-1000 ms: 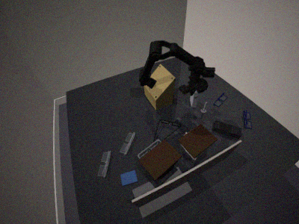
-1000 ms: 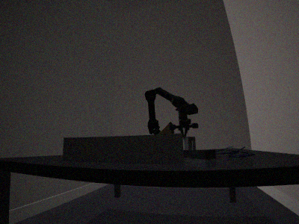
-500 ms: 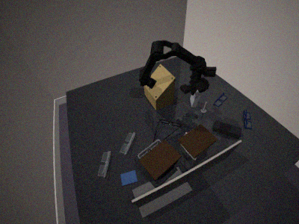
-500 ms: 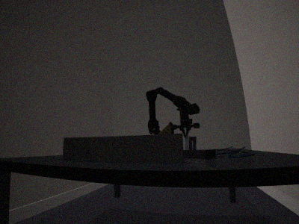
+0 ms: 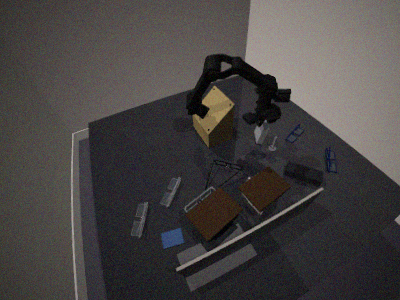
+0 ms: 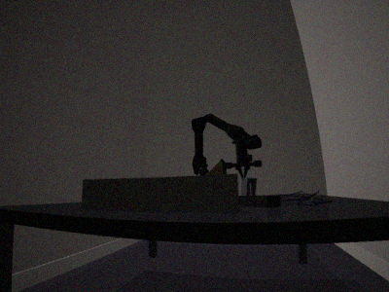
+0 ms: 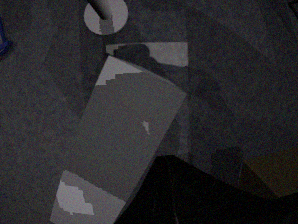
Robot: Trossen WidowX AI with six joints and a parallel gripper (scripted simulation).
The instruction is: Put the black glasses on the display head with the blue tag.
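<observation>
The black glasses (image 5: pixel 228 164) lie with temples spread behind the two brown-topped blocks. The left brown-topped block (image 5: pixel 214 214) and right one (image 5: pixel 265 189) may be the display heads; faces and ears cannot be made out. A flat blue square (image 5: pixel 172 238) is left of the left block. My gripper (image 5: pixel 262 123) (image 6: pixel 243 174) (image 7: pixel 164 163) is shut, with no glasses visible at its fingers. It points down at a pale upright block (image 5: pixel 260 134) (image 6: pixel 243 186) (image 7: pixel 125 120), very close to its top; contact is unclear.
A yellow box (image 5: pixel 214 112) (image 7: pixel 277 172) stands near the arm's base. A small round stand (image 5: pixel 272 146) (image 7: pixel 95 26), blue glasses (image 5: pixel 295 133) (image 5: pixel 331 160) and a dark box (image 5: pixel 303 173) are to the right. Pale glasses (image 5: pixel 171 191) (image 5: pixel 140 219) lie left. A long panel (image 5: pixel 250 230) (image 6: pixel 160 194) stands in front.
</observation>
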